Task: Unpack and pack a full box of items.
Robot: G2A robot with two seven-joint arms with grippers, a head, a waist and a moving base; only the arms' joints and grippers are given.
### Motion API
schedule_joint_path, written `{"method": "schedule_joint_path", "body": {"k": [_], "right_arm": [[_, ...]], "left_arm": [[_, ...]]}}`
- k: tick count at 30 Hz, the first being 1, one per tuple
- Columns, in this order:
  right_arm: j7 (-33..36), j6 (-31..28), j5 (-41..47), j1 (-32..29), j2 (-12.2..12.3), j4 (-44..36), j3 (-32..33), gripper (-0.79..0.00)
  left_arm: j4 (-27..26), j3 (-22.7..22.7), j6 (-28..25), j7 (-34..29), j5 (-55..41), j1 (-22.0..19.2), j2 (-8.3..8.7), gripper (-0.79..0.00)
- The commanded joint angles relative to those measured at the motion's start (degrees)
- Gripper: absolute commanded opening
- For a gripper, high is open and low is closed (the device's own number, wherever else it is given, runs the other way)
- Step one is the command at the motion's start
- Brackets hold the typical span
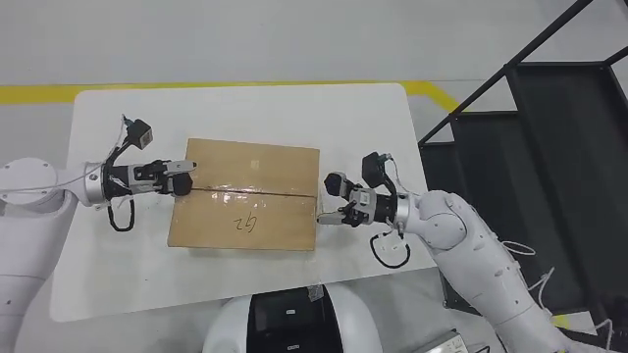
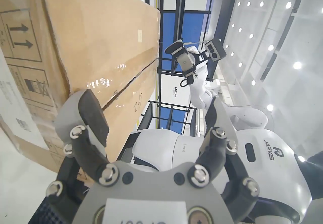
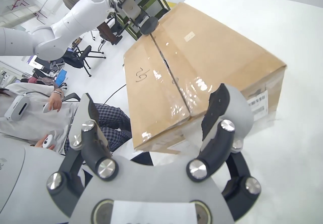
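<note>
Brown cardboard: we count one closed rectangular box (image 1: pixel 245 194), its centre seam under clear glossy tape (image 3: pixel 176 88), lying on the white table (image 1: pixel 118 275). We count two claws, one at each end of that seam. Left gripper (image 1: pixel 185 176) and right gripper (image 1: pixel 331 202) both gape wide, holding nothing.

Cannot see into the box (image 1: pixel 245 194), closed and taped shut. Loses part of its left end face past the picture's edge in the left wrist view. Cannot make out the small print on the label (image 3: pixel 258 104) at its right end. Cannot judge contact between left gripper (image 1: pixel 183 176) and box.
</note>
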Motion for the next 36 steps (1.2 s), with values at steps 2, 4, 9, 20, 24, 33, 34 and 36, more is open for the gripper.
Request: {"method": "schedule_joint_path", "body": {"k": [2, 4, 9, 20, 24, 33, 34, 36], "right_arm": [[0.94, 0.34, -6.9, -6.1, 1.0, -5.02, 3.86, 0.0], [-1.12, -1.06, -15.35, -9.72, 1.41, -7.94, 5.81, 0.0], [-11.33, 0.69, -35.06, -17.3, 1.52, -10.54, 6.85, 0.0], [-32.21, 14.58, -60.85, -18.48, 0.37, -3.94, -1.77, 0.0], [-35.58, 14.99, -59.4, -15.19, -0.19, 1.08, -3.73, 0.0], [-35.88, 5.09, -50.93, -3.04, -1.65, 14.14, -8.25, 0.0], [-36.01, 4.5, -50.48, -1.86, -1.84, 15.58, -8.81, 0.0], [-36.66, 3.65, -49.51, 0.26, -2.23, 18.25, -9.8, 0.0]], "left_arm": [[-0.28, -0.56, 0.09, -0.58, -1.9, 0.04, 0.0, 0.0], [-0.63, -0.86, 0.15, -1.01, -2.81, 0.19, 0.02, 0.0], [-1.85, -1.34, 0.06, -1.63, -3.71, 0.94, 0.1, 0.0], [-2.53, -1.68, -0.24, -0.98, -4.86, 2.02, 0.02, 0.0], [-2.74, -1.87, -0.34, -1.16, -4.94, 2.24, 0.04, 0.0], [-3.53, -2.49, -0.03, -1.16, -4.28, 2.68, 0.18, 0.0], [-3.66, -2.59, 0.01, -1.14, -4.27, 2.79, 0.2, 0.0], [-3.93, -2.77, 0.13, -1.07, -3.9, 2.96, 0.27, 0.0]]}}
